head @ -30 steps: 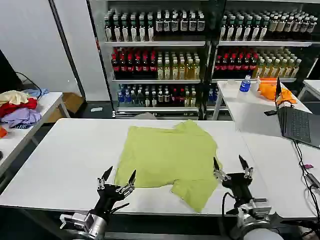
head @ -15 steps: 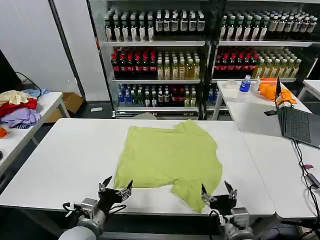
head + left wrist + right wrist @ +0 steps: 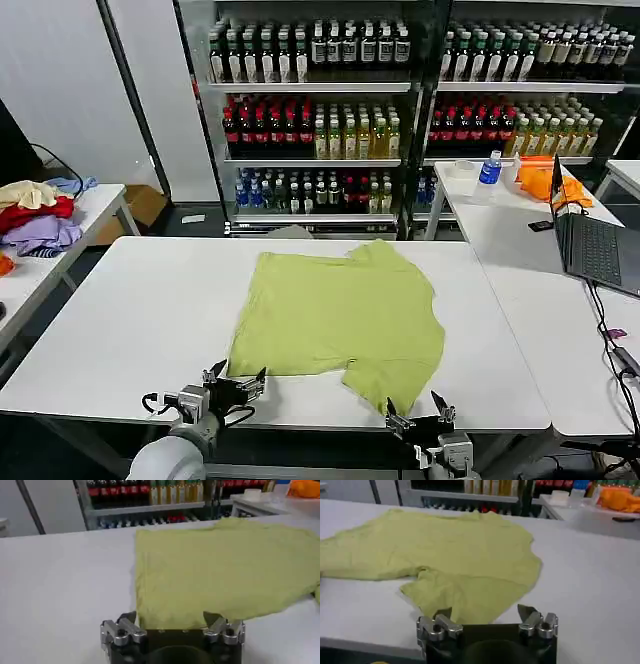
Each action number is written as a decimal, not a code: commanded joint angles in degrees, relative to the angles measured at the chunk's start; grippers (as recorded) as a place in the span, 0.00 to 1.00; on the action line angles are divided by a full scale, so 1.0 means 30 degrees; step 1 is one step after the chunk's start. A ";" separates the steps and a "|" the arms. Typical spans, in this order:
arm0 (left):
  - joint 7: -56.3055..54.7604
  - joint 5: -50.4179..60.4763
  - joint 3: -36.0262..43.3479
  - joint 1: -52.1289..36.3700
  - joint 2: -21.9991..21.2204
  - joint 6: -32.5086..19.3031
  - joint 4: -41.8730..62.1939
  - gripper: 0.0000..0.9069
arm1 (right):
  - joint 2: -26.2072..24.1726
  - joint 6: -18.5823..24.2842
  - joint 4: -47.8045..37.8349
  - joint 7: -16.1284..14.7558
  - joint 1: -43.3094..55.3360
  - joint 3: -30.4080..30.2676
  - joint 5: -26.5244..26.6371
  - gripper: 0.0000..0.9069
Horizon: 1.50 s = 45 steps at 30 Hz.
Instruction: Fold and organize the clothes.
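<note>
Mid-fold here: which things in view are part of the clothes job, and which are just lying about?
Job:
lime T-shirt, spread on the white table
left end effector, open
right end effector, open

Lying about:
garment heap
orange cloth
laptop
blue-capped bottle

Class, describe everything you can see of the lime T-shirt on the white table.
The lime T-shirt is plain, soft-looking fabric with short sleeves. It lies spread flat, lightly creased, on the white table, one sleeve reaching toward the near edge. Nothing touches it: the left gripper and right gripper sit open at that edge.
</note>
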 commanded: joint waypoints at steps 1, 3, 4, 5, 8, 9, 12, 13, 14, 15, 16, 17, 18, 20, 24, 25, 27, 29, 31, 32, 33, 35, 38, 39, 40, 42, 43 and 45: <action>-0.0236 -0.0284 0.0350 -0.0905 0.0111 0.0408 0.1116 0.87 | 0.0100 -0.0207 -0.0415 0.0204 -0.0146 -0.0426 0.0074 1.00; -0.0380 -0.0416 0.0357 -0.0926 0.0079 0.0420 0.1191 0.64 | 0.0130 -0.0203 -0.0415 0.0258 -0.0162 -0.0498 0.0071 0.72; -0.0422 -0.0467 0.0350 -0.0913 0.0083 0.0423 0.1234 0.52 | 0.0158 -0.0195 -0.0425 0.0353 -0.0154 -0.0527 0.0076 0.22; -0.0424 -0.0547 0.0321 -0.0886 0.0087 0.0426 0.1261 0.46 | 0.0217 -0.0188 -0.0461 0.0516 -0.0138 -0.0549 0.0091 0.01; -0.0511 -0.0766 0.0240 -0.0644 0.0095 0.0429 0.1143 0.19 | 0.0280 -0.0186 -0.0458 0.0655 -0.0173 -0.0546 0.0085 0.00; -0.0478 -0.0760 0.0214 -0.0481 0.0106 0.0426 0.1012 0.19 | 0.0291 -0.0186 -0.0425 0.0671 -0.0188 -0.0544 0.0101 0.00; -0.0285 -0.0721 0.0093 -0.0207 0.0088 0.0415 0.0721 0.18 | 0.0281 -0.0185 -0.0342 0.0666 -0.0243 -0.0549 0.0194 0.00; -0.0242 -0.0718 0.0048 -0.0120 0.0093 0.0414 0.0664 0.17 | 0.0275 -0.0186 -0.0329 0.0661 -0.0259 -0.0554 0.0195 0.00; -0.0027 -0.0729 -0.0008 -0.0022 0.0115 0.0411 0.0535 0.13 | 0.0276 -0.0185 -0.0317 0.0667 -0.0273 -0.0551 0.0197 0.00; 0.0074 -0.0740 -0.0053 0.0028 0.0120 0.0402 0.0468 0.09 | 0.0286 -0.0185 -0.0279 0.0706 -0.0290 -0.0545 0.0195 0.00; 0.0144 -0.0775 -0.0094 0.0063 0.0121 0.0389 0.0395 0.08 | 0.0303 -0.0183 -0.0222 0.0746 -0.0300 -0.0508 0.0192 0.00; 0.0193 -0.0803 -0.0118 0.0085 0.0127 0.0386 0.0359 0.07 | 0.0344 -0.0179 -0.0151 0.0789 -0.0328 -0.0460 0.0172 0.00; 0.0275 -0.0914 -0.0165 0.0143 0.0124 0.0378 0.0254 0.06 | 0.0376 -0.0177 -0.0040 0.0811 -0.0370 -0.0396 0.0169 0.00; 0.0456 -0.0972 -0.0191 0.0265 0.0097 0.0356 0.0043 0.04 | 0.0412 -0.0162 0.0247 0.0794 -0.0526 -0.0218 0.0130 0.00; 0.0639 -0.0916 -0.0304 0.0908 -0.0065 0.0136 -0.0930 0.03 | 0.0406 -0.0044 0.0794 0.0714 -0.0997 0.0223 -0.0027 0.00; 0.0709 -0.0881 -0.0355 0.1044 -0.0082 0.0070 -0.1077 0.03 | 0.0402 0.0038 0.0946 0.0686 -0.1127 0.0355 -0.0092 0.00; 0.0830 -0.0844 -0.0464 0.1449 -0.0043 -0.0048 -0.1457 0.03 | 0.0439 0.0333 0.1340 0.0629 -0.1502 0.0597 -0.0667 0.00; 0.0924 -0.0856 -0.0662 0.1782 0.0019 -0.0164 -0.1799 0.03 | 0.0484 0.0764 0.1609 0.0622 -0.1775 0.0756 -0.1286 0.00; 0.0926 -0.0902 -0.0827 0.2247 0.0078 -0.0280 -0.2337 0.03 | 0.0572 0.0930 0.2066 0.0704 -0.2073 0.1063 -0.1749 0.00; 0.0929 -0.0901 -0.0866 0.2379 0.0081 -0.0317 -0.2475 0.03 | 0.0589 0.0918 0.2363 0.0705 -0.2198 0.1186 -0.1774 0.00; 0.0923 -0.0898 -0.0900 0.2637 0.0057 -0.0489 -0.2765 0.03 | 0.0611 0.0915 0.2925 0.0656 -0.2489 0.1498 -0.1844 0.00; 0.0913 -0.0925 -0.0966 0.2960 -0.0050 -0.0603 -0.3242 0.03 | 0.0601 0.0973 0.3498 0.0552 -0.2809 0.1885 -0.1893 0.00; 0.0850 -0.1102 -0.1252 0.3444 -0.0174 -0.0653 -0.3995 0.03 | 0.0535 0.1107 0.4485 0.0383 -0.3312 0.2620 -0.1864 0.00; 0.0820 -0.1226 -0.1417 0.3632 -0.0151 -0.0654 -0.4370 0.03 | 0.0498 0.1159 0.4758 0.0291 -0.3450 0.2935 -0.1843 0.00; 0.0796 -0.1312 -0.1564 0.3788 -0.0103 -0.0656 -0.4648 0.03 | 0.0455 0.1205 0.5076 0.0173 -0.3628 0.3290 -0.1794 0.00; 0.0752 -0.1529 -0.1796 0.4030 -0.0017 -0.0658 -0.5220 0.03 | 0.0441 0.1227 0.5551 0.0157 -0.3787 0.3751 -0.1762 0.00; 0.0709 -0.1718 -0.2028 0.4163 0.0037 -0.0668 -0.5547 0.03 | 0.0436 0.1248 0.5700 0.0137 -0.3851 0.3930 -0.1760 0.00; 0.0686 -0.1840 -0.2306 0.4363 0.0117 -0.0697 -0.5950 0.03 | 0.0405 0.1263 0.6015 0.0070 -0.3873 0.4363 -0.1694 0.00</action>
